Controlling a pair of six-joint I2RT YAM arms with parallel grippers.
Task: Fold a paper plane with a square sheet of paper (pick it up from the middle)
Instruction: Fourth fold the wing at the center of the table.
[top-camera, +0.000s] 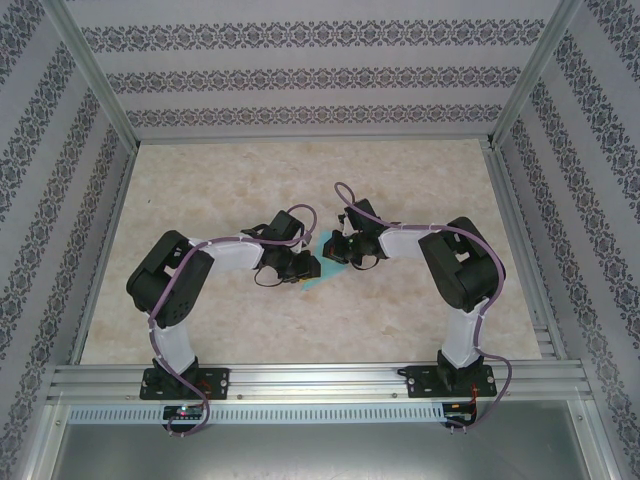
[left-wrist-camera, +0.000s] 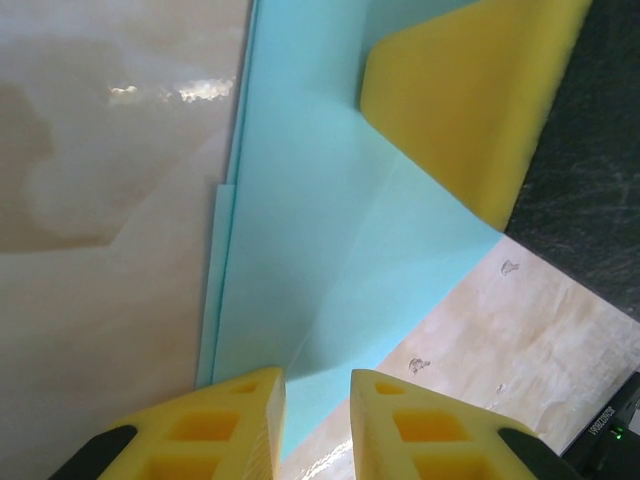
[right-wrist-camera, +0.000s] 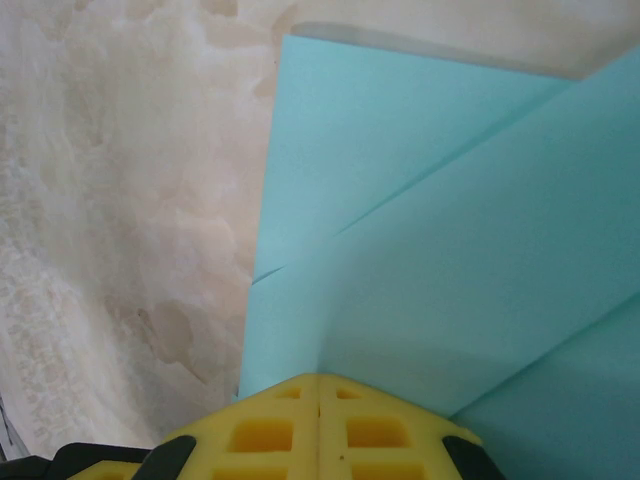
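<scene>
I see both arms bolted at the near edge of the counter (top-camera: 200, 190). They reach in and meet near the middle of it. The left end effector (top-camera: 300, 266) comes in from the left side and the right end effector (top-camera: 343, 250) from the right. They are close together.

The sheet of paper (top-camera: 325, 268) lies on the counter between them, about midway between the left and right edges. It is teal-blue and has folds in it, with layers on top of each other.

From the left wrist I see the left fingers (left-wrist-camera: 235, 425) with a small gap between them. A corner of the paper sits in that gap, but it is not pinched. Farther along, a yellow finger (left-wrist-camera: 460, 100) of the right end effector rests on the paper.

From the right wrist, the right fingers (right-wrist-camera: 270, 435) are pressed tight together. Their tips touch the paper's edge. I cannot tell if they pinch a fold.
</scene>
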